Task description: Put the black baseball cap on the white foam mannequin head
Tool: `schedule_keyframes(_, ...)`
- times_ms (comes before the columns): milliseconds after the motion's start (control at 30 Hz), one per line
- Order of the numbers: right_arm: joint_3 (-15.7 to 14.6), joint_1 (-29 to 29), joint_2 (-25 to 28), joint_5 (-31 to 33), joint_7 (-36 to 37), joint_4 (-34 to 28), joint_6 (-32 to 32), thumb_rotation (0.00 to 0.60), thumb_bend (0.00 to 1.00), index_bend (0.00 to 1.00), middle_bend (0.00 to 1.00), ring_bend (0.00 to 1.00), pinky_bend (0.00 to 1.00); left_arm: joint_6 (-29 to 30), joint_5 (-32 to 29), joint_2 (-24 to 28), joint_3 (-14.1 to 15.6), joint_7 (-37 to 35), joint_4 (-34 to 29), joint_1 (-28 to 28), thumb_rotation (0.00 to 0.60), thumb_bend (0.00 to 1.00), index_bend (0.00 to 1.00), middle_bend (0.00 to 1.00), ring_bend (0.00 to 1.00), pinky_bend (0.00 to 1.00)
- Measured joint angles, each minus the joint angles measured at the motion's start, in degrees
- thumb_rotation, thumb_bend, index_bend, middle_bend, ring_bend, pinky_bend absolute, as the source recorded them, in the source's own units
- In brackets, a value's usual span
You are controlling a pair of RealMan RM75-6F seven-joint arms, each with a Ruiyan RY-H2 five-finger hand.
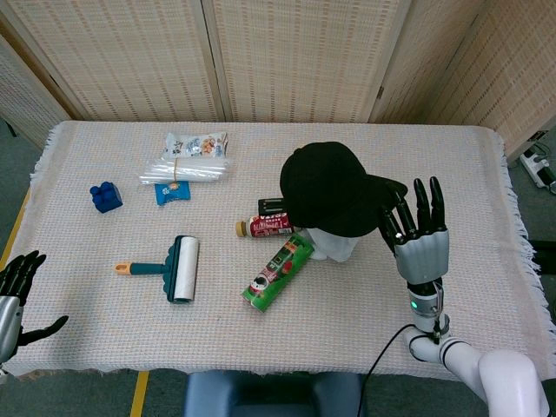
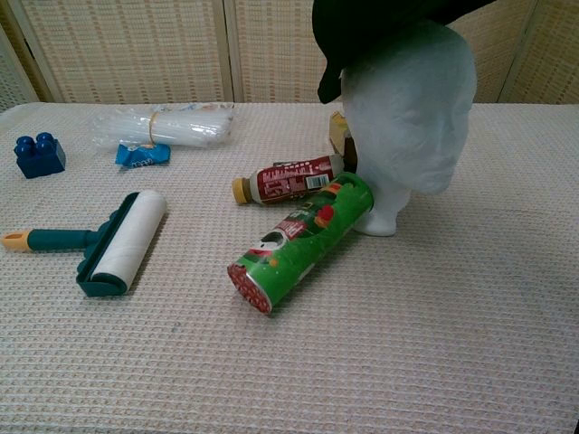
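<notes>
The black baseball cap (image 1: 333,188) is held over the top of the white foam mannequin head (image 1: 334,246), covering most of it from above. In the chest view the cap (image 2: 380,20) is held tilted over the crown of the mannequin head (image 2: 412,113), which faces right and toward the front. My right hand (image 1: 419,236) stands just right of the head, its back to the camera and fingers pointing up. Its fingers meet the cap's brim (image 1: 391,188) and hold it; the thumb is hidden. My left hand (image 1: 14,295) hovers at the table's front left corner, open and holding nothing.
A green can (image 1: 278,271) and a red bottle (image 1: 268,227) lie against the mannequin's base. A lint roller (image 1: 170,268), a blue brick (image 1: 105,196) and a bundle of clear packets (image 1: 184,170) lie to the left. A folding screen stands behind the table.
</notes>
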Motion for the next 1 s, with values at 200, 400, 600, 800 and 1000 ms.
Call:
schedule_keyframes(200,-1.9,-3.8,-1.7,-0.4,2.1,2.7,1.4,0.6,0.36,0.92,0.31,0.0,0.0,0.3,0.1,0.5,0.0,-0.8,-0.3,0.1,0.6,0.13,0.09,0.09,0.01,0.18)
schedule_keyframes(400,-3.0,-5.8,-4.2,0.0,4.0,7.0,0.7,0.6,0.36,0.92,0.31,0.0,0.0,0.7,0.3,1.0,0.1,-1.5,-0.5,0.3,0.6,0.13,0.09,0.09,0.01,0.18)
schedule_keyframes(600,-3.8,-7.1,-7.4,0.3,6.4,12.4,-0.5,0.6,0.36,0.93,0.31,0.0,0.0,0.9,0.2,1.3,-0.1,-2.1,-0.6,0.4,0.6,0.13,0.09,0.09,0.01,0.18)
schedule_keyframes(800,-4.3,-8.1,-10.0,0.6,9.1,16.4,-0.7,0.6,0.34,0.92,0.31,0.0,0.0,0.9,0.2,1.5,-0.1,-2.3,-0.6,0.4,0.6,0.13,0.09,0.09,0.01,0.18)
schedule_keyframes(1000,-5.6,-9.9,-9.6,0.5,10.5,17.8,-1.6,0.6,0.22,0.21,0.1,0.0,0.0,0.9,0.2,1.5,0.0,-2.4,-0.7,0.4,0.6,0.13,0.09,0.09,0.01,0.18)
